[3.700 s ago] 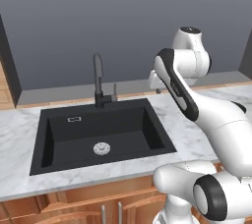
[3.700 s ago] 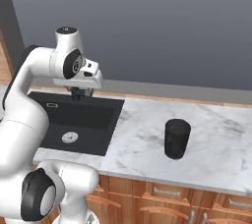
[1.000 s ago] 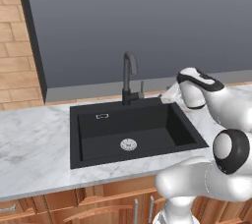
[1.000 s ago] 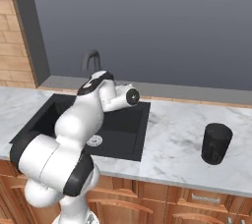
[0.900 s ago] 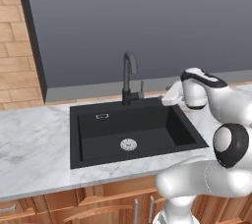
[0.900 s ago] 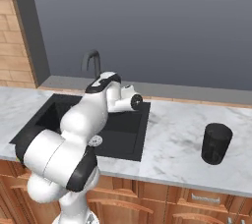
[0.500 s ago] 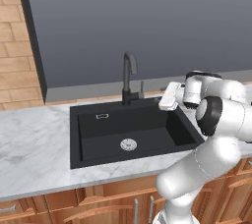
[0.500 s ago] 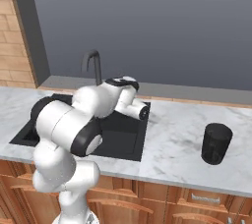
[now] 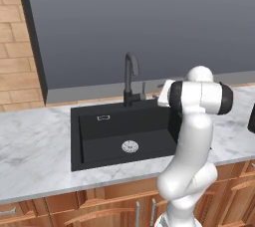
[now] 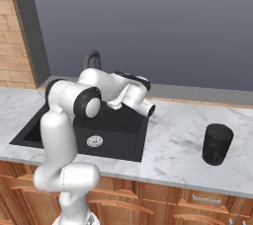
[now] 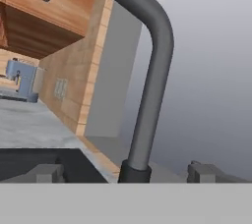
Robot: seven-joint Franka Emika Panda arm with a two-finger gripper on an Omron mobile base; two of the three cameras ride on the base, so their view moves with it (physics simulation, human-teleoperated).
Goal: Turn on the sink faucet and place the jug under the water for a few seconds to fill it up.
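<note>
So the sink (image 9: 122,131) is a matte black rectangular basin sunk into a white marbled counter (image 9: 35,146), with a round shiny silver drain (image 9: 130,146) in the floor and a little silver overflow slot (image 9: 103,118) on the back wall. The faucet (image 9: 130,79) is a smooth dark grey gooseneck tube on a black base at the back rim. The jug (image 10: 217,144), a plain matte black cylinder, stands upright on the counter well to the right of the sink. The tool (image 11: 123,171) sits right up close to the faucet's base, one blocky grey tip each side of the stem, nothing held. Can't tell how wide it's open.
</note>
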